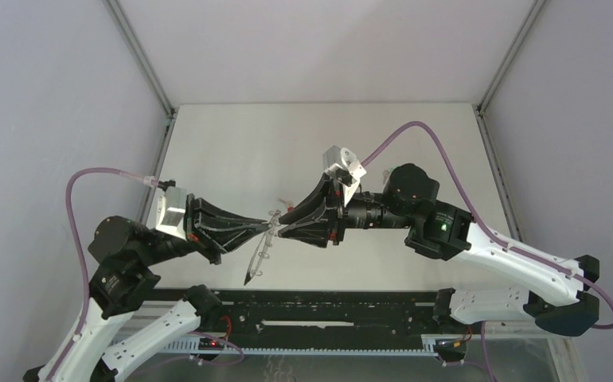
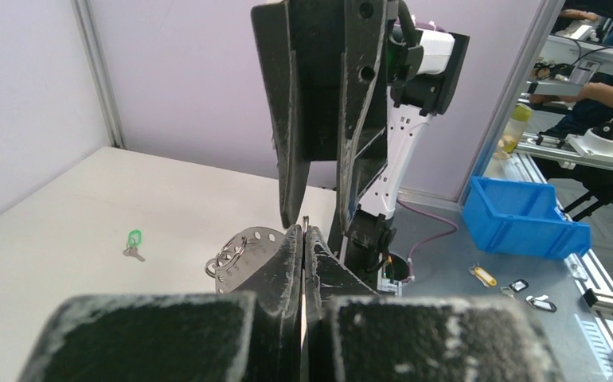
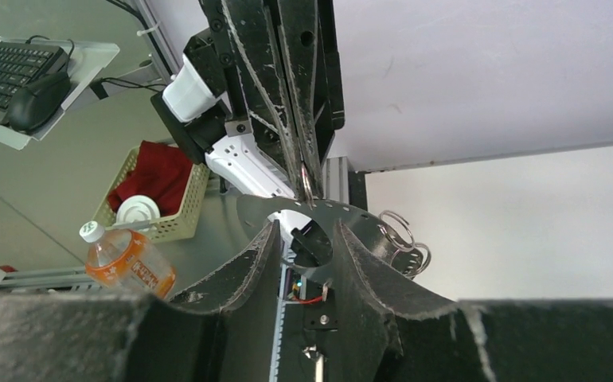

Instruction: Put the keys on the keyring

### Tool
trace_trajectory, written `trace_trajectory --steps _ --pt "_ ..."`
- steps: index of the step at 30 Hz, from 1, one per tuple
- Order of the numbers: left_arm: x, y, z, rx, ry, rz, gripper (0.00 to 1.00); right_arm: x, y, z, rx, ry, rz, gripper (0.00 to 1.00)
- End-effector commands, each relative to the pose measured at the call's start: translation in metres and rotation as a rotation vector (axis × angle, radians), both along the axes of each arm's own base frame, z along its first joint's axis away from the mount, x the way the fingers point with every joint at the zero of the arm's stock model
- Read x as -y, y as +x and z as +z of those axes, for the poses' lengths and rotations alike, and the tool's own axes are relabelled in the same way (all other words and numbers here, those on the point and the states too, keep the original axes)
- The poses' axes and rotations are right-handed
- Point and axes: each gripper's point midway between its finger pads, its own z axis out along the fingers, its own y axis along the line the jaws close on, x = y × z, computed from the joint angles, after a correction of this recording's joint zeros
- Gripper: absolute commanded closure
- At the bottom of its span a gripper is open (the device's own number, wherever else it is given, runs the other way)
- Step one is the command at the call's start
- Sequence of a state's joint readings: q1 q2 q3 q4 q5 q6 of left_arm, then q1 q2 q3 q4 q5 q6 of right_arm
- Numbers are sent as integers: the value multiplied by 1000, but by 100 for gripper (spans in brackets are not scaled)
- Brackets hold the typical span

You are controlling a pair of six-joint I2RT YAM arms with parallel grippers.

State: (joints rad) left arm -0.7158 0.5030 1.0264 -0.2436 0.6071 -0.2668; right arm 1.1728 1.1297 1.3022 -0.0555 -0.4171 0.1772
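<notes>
My left gripper point(image 1: 269, 225) point(image 2: 304, 235) is shut on a thin metal ring point(image 2: 306, 224) of the keyring, held above the table. The keyring point(image 1: 256, 259) is a flat grey perforated metal disc with small metal rings point(image 2: 225, 259). It hangs down from the grip, and it also crosses the right wrist view point(image 3: 353, 213). My right gripper point(image 1: 282, 228) point(image 3: 307, 236) is open, and its fingertips point(image 3: 270, 239) straddle the left fingertips and the ring. The green-headed key point(image 2: 134, 241) lies on the white table to the right. The red-headed key is on the table too.
A blue bin point(image 2: 526, 215) and several tagged keys point(image 2: 485, 274) lie on the grey bench beyond the table. A bottle point(image 3: 128, 264) and a basket point(image 3: 160, 195) stand off the table. Pale enclosure walls point(image 1: 64, 95) bound the table.
</notes>
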Motion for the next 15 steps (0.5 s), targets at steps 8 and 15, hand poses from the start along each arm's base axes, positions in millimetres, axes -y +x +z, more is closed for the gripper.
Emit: trace_trajectory --steps 8,15 --pt "8 -4 -2 23 -12 -60 100 -5 -2 16 -25 69 37 63" --pt "8 0 -3 20 -10 -45 100 -11 -4 14 -37 65 63 70"
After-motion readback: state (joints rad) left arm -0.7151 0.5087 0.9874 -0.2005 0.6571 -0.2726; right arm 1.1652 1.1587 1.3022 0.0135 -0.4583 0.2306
